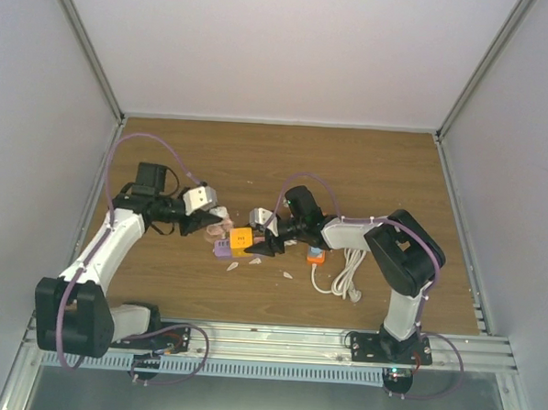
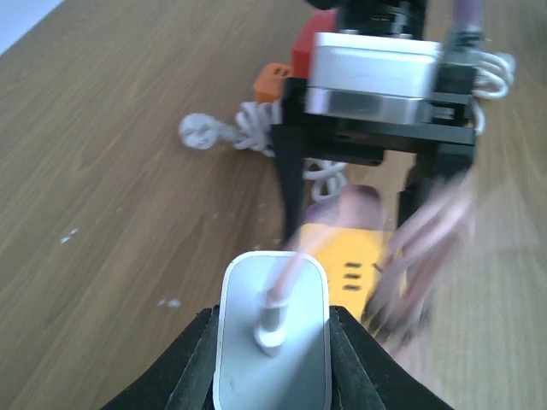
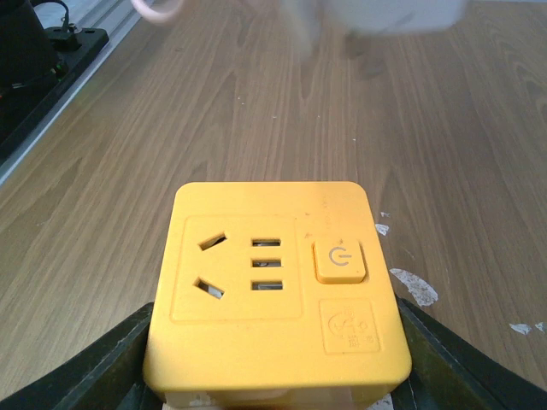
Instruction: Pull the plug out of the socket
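Nearest our left wrist camera sits the plug (image 2: 273,342), a white block clamped between the dark fingers of the left gripper (image 1: 204,223), with its pink cable (image 2: 286,278) leaving the back face. We judge it is gripped by its sides so that a pull runs straight away from the socket face. Just right of it, near the middle of the worktop (image 1: 286,160), the yellow socket (image 3: 273,282) is pinched at both flanks by the right gripper (image 1: 258,244), which we take to be anchoring it against that pull. Its holes show bare and the plug stands apart from it, so the separation looks done. Farther right, toward the right edge, lie an orange block (image 1: 316,256) and a coiled white cord (image 1: 344,275).
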You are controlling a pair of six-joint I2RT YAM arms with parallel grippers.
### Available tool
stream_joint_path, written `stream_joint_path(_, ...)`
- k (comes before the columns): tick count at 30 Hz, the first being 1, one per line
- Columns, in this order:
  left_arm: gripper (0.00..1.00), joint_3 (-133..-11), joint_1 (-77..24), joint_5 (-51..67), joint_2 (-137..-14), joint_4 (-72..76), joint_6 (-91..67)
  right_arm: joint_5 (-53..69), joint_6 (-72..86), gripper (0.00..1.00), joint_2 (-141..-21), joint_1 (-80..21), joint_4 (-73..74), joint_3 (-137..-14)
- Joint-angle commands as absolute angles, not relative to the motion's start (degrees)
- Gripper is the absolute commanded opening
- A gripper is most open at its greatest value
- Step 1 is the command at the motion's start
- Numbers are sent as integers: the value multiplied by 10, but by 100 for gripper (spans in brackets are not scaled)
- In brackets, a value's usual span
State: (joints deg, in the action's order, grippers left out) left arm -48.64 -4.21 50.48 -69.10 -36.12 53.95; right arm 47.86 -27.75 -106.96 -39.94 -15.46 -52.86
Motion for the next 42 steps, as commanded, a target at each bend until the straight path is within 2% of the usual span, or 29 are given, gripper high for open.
stream_joint_path(1, 13, -543, 22, 534, -731, -370, 550, 425, -300, 26, -1085, -382, -127, -522)
stream_joint_path(17, 12, -745, 154, 516, -1013, -332, 351, 423, -307, 27, -1081, -381, -121, -523)
stream_joint_path(36, 13, -921, 177, 520, -1253, -317, 253, 422, -304, 27, -1084, -381, -123, -526)
stream_joint_path(42, 17, -968, 184, 524, -1297, -334, 257, 424, -303, 27, -1085, -382, -125, -526)
